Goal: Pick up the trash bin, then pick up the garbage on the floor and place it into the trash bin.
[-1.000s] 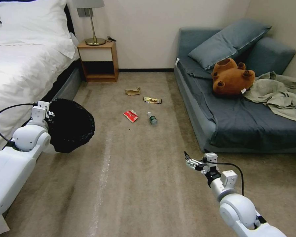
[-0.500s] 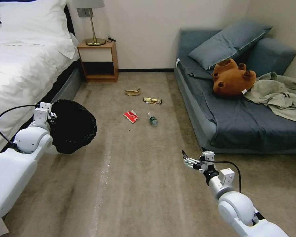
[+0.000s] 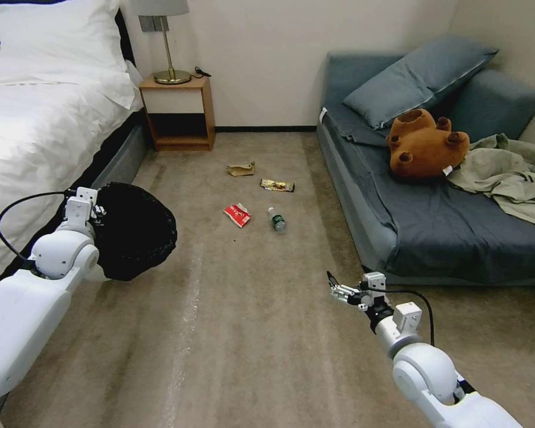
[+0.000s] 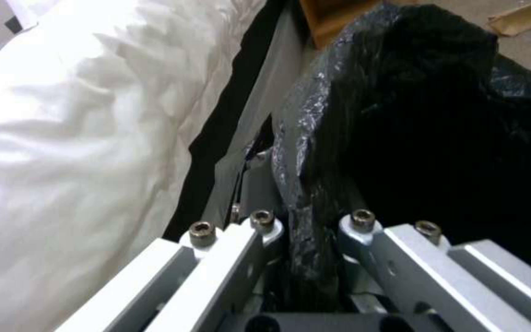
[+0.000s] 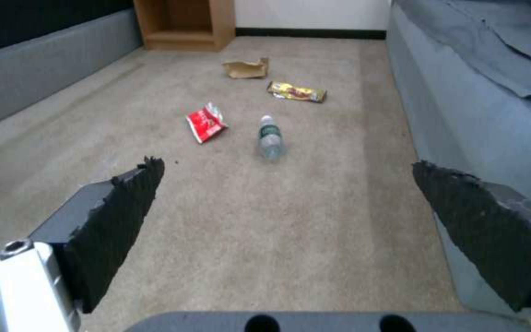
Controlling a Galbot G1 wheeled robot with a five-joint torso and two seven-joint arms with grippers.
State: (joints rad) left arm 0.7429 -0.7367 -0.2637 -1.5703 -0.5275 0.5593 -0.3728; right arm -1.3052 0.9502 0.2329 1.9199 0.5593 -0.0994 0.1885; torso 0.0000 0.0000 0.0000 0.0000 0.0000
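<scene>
Rolled slightly nearer the garbage [image 3: 257,196]. Left gripper [image 4: 305,230] clamped on bin [image 3: 134,229] rim beside bed [image 3: 35,131]; right gripper [image 5: 284,203] spread wide, low over carpet [image 3: 249,309], facing bottle [image 5: 270,137].

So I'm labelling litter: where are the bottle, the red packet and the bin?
bottle [image 5: 270,138]: right wrist view, on its label.
red packet [image 3: 237,214]: head view, its middle.
bin [image 3: 138,232]: head view, on the black liner.

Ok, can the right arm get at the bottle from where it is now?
Probably not yet. The right gripper is open and faces the bottle across bare carpet with nothing between, but the bottle lies well ahead, so the base likely needs to drive closer.
</scene>
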